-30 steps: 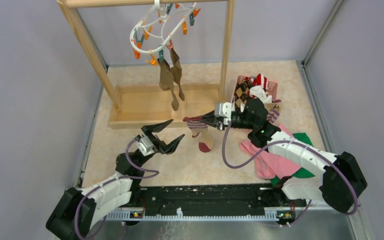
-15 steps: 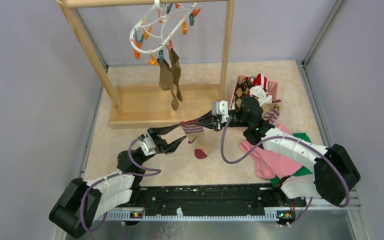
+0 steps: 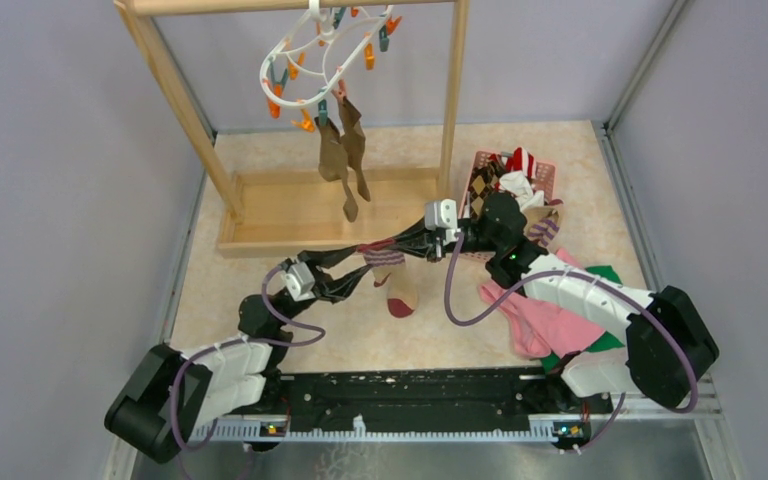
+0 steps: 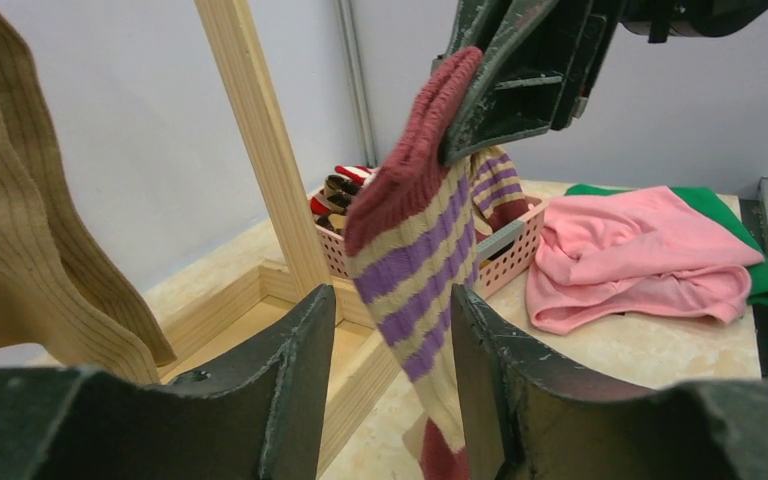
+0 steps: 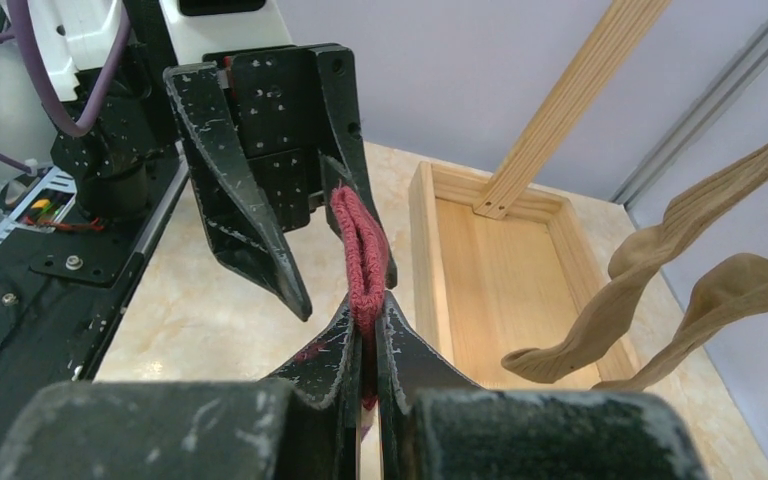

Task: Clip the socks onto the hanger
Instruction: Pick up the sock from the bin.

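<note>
A tan sock [image 3: 390, 272] with purple stripes and a maroon cuff and toe hangs above the table's middle. My right gripper [image 3: 378, 247] is shut on its maroon cuff [image 5: 358, 245], the fingers [image 5: 405, 350] pressed flat on both sides. My left gripper [image 3: 363, 264] reaches in from the left. It is open, and its two fingers [image 4: 295, 370] straddle the striped leg [image 4: 420, 280] below the cuff, with a gap on the left side. The white ring hanger [image 3: 300, 45] hangs from the rack's top bar. Two olive-brown socks [image 3: 342, 165] are clipped to it.
A wooden rack, with a post [image 3: 452, 90] and a base tray [image 3: 290, 205], stands just behind the grippers. A pink basket [image 3: 547, 178] of more socks sits at the right. A pink cloth [image 3: 545, 320] and a green cloth [image 3: 610, 275] lie under the right arm.
The right gripper carried the striped sock a little left. The left gripper moved a little right to it, and its jaws narrowed around the sock's leg.
</note>
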